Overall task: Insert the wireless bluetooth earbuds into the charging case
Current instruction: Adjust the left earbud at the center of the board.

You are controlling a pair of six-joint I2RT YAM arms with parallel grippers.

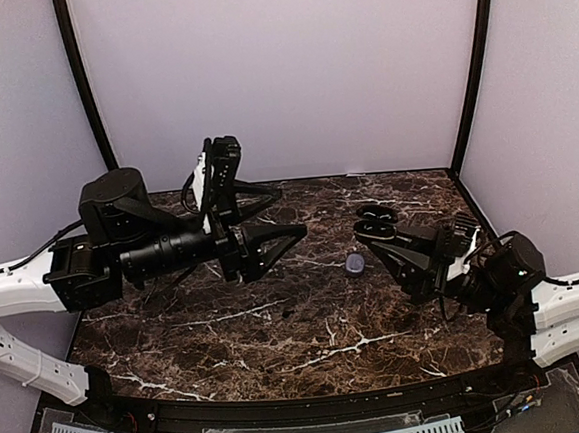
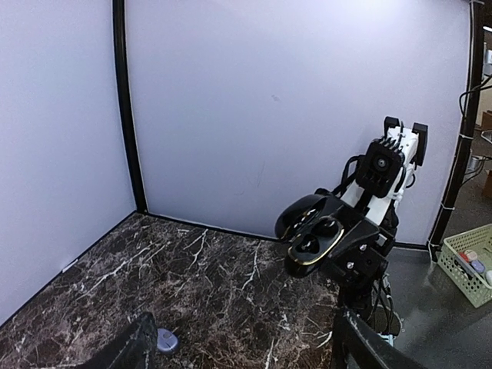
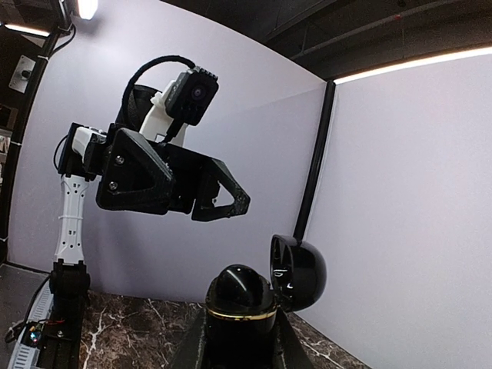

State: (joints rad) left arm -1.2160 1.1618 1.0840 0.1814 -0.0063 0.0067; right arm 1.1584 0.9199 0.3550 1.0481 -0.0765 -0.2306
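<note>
right hand (image 1: 376, 234) pinches the open charging case (image 1: 374, 216), left hand (image 1: 291, 208) spread, earbud (image 1: 354, 263) between them.

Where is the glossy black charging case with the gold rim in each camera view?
Top external: glossy black charging case, right of centre.
Left wrist: case right of centre, lid open.
Right wrist: case at bottom centre, lid open to the right.
Shared landmark: the dark marble table top.

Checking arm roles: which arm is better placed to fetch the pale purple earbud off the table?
Left. The left hand is open and empty; the right hand is shut on the open glossy black charging case.
</note>
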